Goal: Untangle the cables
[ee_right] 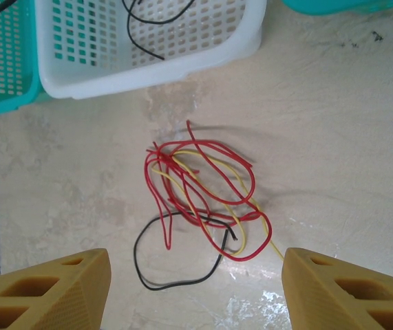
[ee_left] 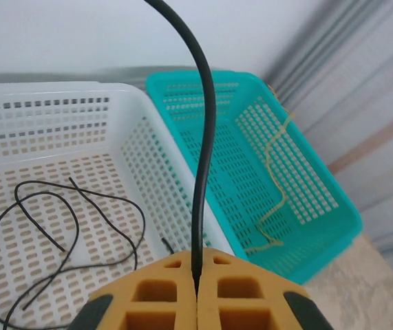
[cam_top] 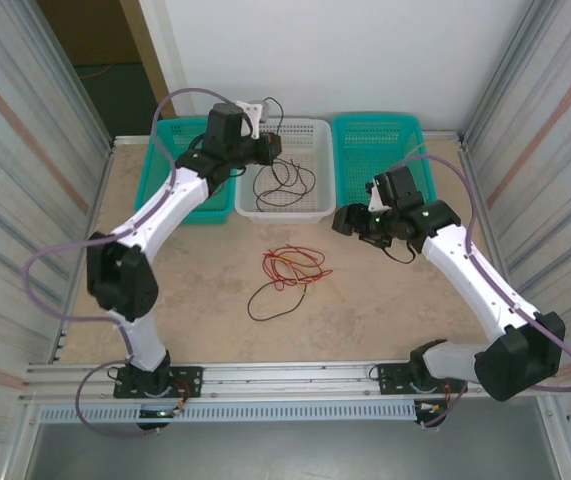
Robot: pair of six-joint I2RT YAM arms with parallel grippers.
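Note:
My left gripper (cam_top: 270, 148) hovers over the white basket (cam_top: 283, 213), shut on a black cable (ee_left: 203, 137) that rises from its closed fingertips (ee_left: 182, 275). More black cable (cam_top: 285, 185) lies looped in that basket, seen in the left wrist view as loose loops (ee_left: 58, 227). A tangle of red and pale yellow cables (cam_top: 293, 265) rests mid-table, with a black cable (cam_top: 268, 300) curling out of it toward the front. My right gripper (cam_top: 350, 222) hangs open above and right of the tangle (ee_right: 203, 192), its fingers (ee_right: 65, 289) wide apart and holding nothing.
Teal baskets flank the white one: the left basket (cam_top: 162, 170) under my left arm, the right basket (cam_top: 355, 150) behind my right arm. A pale yellow cable (ee_left: 275, 185) lies in the right teal basket (ee_left: 334, 206). Corrugated walls close both sides.

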